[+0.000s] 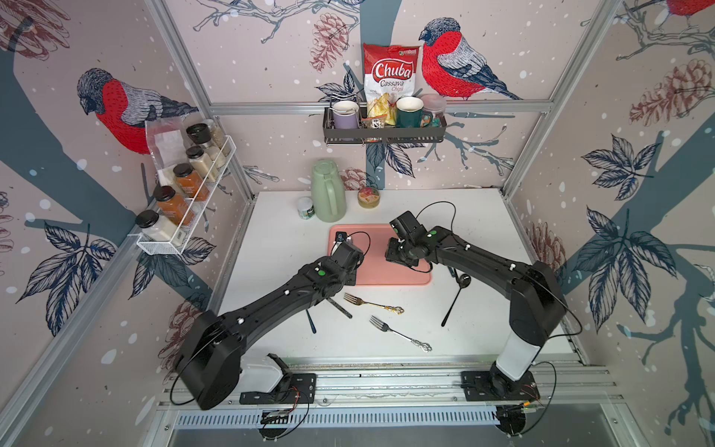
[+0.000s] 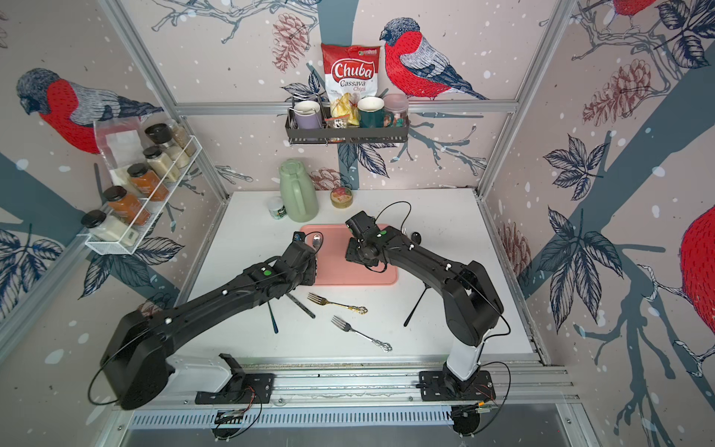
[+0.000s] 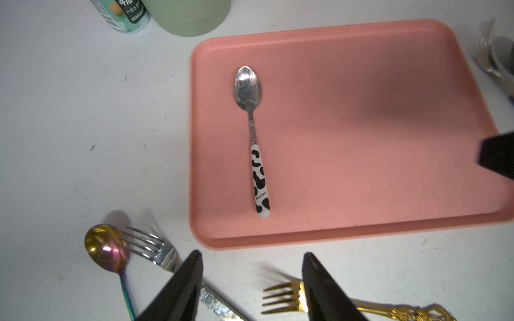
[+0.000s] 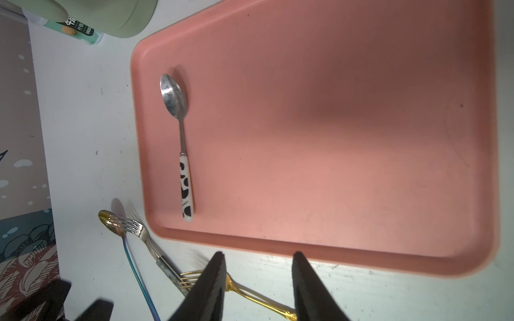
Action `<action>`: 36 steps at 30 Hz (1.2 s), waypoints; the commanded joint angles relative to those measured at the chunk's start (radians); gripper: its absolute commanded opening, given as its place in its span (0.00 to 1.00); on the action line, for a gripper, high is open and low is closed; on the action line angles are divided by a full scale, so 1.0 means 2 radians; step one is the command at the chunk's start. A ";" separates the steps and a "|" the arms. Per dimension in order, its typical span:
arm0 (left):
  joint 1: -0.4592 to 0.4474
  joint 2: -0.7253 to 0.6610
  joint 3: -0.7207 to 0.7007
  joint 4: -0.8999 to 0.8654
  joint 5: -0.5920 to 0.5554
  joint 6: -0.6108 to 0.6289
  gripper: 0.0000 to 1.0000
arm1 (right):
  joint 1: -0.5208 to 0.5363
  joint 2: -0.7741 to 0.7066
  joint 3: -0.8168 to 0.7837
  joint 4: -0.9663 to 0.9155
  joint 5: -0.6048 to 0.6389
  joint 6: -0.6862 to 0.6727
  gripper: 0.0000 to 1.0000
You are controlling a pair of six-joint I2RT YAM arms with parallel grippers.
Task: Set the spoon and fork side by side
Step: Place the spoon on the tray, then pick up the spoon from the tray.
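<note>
A spoon [image 3: 251, 111] with a black-and-white cow-print handle lies on the pink tray [image 3: 361, 139], near its left edge; its bowl [image 2: 316, 242] peeks out past the left wrist in a top view. A gold fork [image 1: 373, 304] lies on the white table just in front of the tray. My left gripper [image 3: 251, 254] hovers open and empty over the tray's front left corner. My right gripper [image 4: 259, 253] hangs open and empty above the tray's middle. In both top views the wrists hide the fingers.
More cutlery lies in front of the tray: an ornate silver fork [image 1: 400, 333], a silver fork [image 3: 150, 246] with tines across an iridescent spoon [image 3: 105, 248], and a black spoon [image 1: 456, 296] on the right. A green jug [image 1: 328, 195], small jar [image 1: 305, 208] and tin [image 1: 368, 197] stand behind.
</note>
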 commanded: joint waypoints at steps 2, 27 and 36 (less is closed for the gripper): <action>0.023 0.084 0.058 -0.007 0.033 -0.001 0.51 | -0.003 -0.051 -0.048 0.053 -0.006 -0.011 0.40; 0.053 0.234 0.094 0.034 0.060 0.002 0.32 | -0.038 -0.194 -0.147 0.065 -0.017 -0.024 0.41; 0.054 0.238 0.096 0.032 0.064 0.001 0.13 | -0.041 -0.192 -0.145 0.061 -0.021 -0.024 0.41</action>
